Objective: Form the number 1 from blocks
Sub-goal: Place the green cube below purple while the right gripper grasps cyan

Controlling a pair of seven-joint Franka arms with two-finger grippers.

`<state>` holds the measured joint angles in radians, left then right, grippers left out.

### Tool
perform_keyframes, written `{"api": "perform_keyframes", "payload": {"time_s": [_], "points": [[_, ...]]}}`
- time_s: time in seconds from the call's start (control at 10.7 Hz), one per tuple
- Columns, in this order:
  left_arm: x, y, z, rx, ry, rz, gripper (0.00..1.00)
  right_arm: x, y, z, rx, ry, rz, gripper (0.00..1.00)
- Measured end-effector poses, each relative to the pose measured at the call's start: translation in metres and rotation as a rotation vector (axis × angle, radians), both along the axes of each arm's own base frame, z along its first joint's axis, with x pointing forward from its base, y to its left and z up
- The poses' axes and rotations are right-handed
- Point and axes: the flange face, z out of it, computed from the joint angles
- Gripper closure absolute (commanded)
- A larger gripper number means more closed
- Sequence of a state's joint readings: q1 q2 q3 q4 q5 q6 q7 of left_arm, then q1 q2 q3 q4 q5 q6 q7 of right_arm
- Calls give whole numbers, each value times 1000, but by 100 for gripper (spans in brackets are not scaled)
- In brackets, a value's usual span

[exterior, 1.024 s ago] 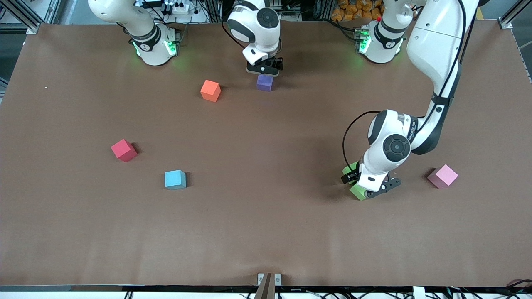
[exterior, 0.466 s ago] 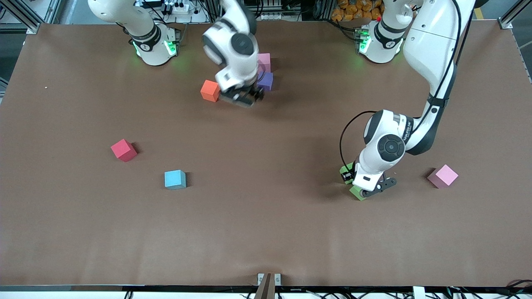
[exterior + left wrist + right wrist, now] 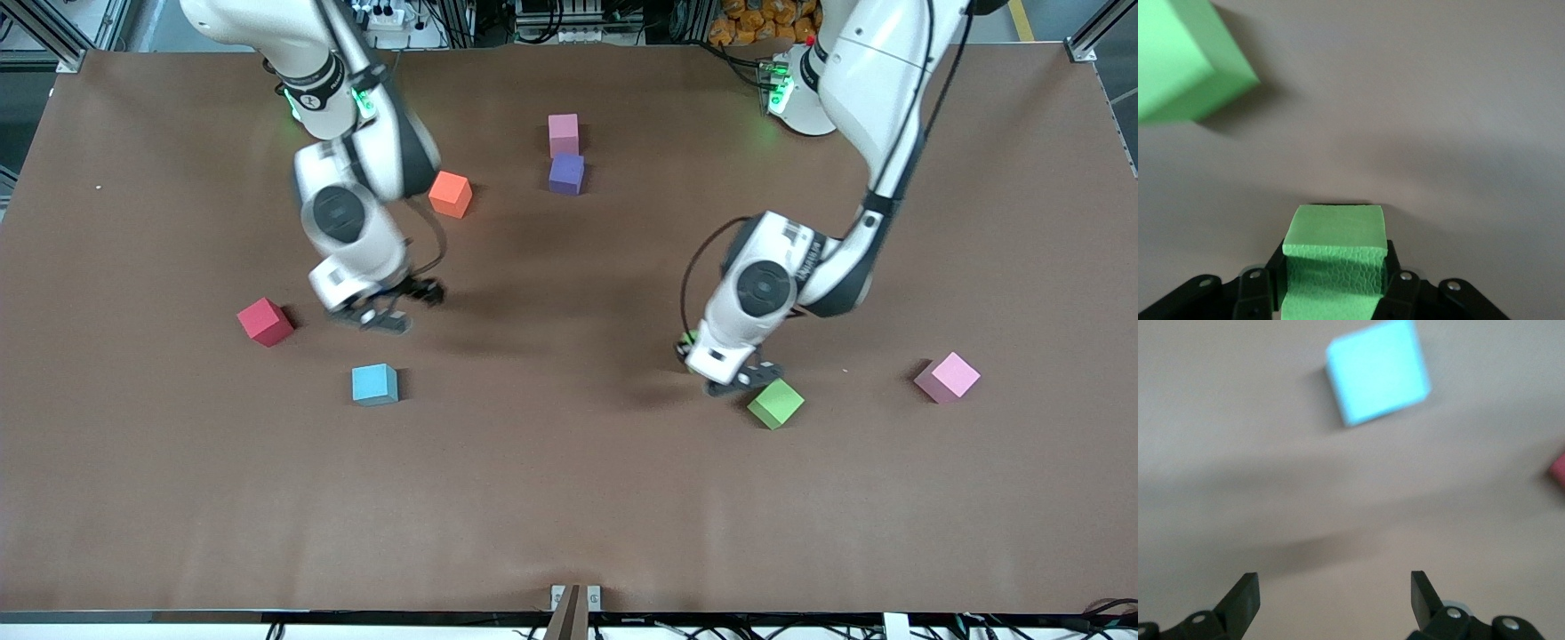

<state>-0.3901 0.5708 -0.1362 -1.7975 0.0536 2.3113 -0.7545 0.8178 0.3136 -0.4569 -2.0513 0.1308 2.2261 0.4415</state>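
Observation:
My left gripper is shut on a bright green block, held just over the table. The hand hides that block in the front view. The second green block lies on the table right beside this gripper. A pink block and a purple block sit edge to edge near the robots' bases, the purple one nearer to the front camera. Another pink block lies toward the left arm's end. My right gripper is open and empty, over bare table close to the light blue block.
An orange cube lies beside the purple block, toward the right arm's end. A red cube sits beside the right gripper, farther toward that end. Bare brown table stretches between the two grippers.
The right arm left the purple block and swung down over the table toward the light blue block. The left gripper carried one green block away from the other, toward the table's middle.

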Motion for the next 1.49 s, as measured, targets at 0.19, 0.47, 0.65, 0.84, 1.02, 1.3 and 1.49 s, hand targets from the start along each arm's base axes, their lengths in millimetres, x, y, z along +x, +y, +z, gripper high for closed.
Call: {"api": "perform_keyframes", "payload": {"time_s": [0.19,0.47,0.65,0.84,1.02,1.3,1.49], "points": [[-34,-46,16,-3,45,-80,100,43,-44,-7,-13,-17,75,0],[-103,-124,20,9,76,-169,100,80,-58,-38,-42,-28,139,0],[-161,-175,17,19,86,-207,100,91,-58,-55,-22,-53,177,0],[-209,-209,12,25,104,-224,100,95,-62,-55,-12,-59,189,0],[-239,-226,0,36,128,-222,100,97,-60,-54,9,-65,175,0],[-268,-241,-25,39,146,-199,100,96,-53,-57,49,-76,163,0],[-274,-244,-24,34,148,-198,100,97,-49,-64,47,-94,171,0]]}}
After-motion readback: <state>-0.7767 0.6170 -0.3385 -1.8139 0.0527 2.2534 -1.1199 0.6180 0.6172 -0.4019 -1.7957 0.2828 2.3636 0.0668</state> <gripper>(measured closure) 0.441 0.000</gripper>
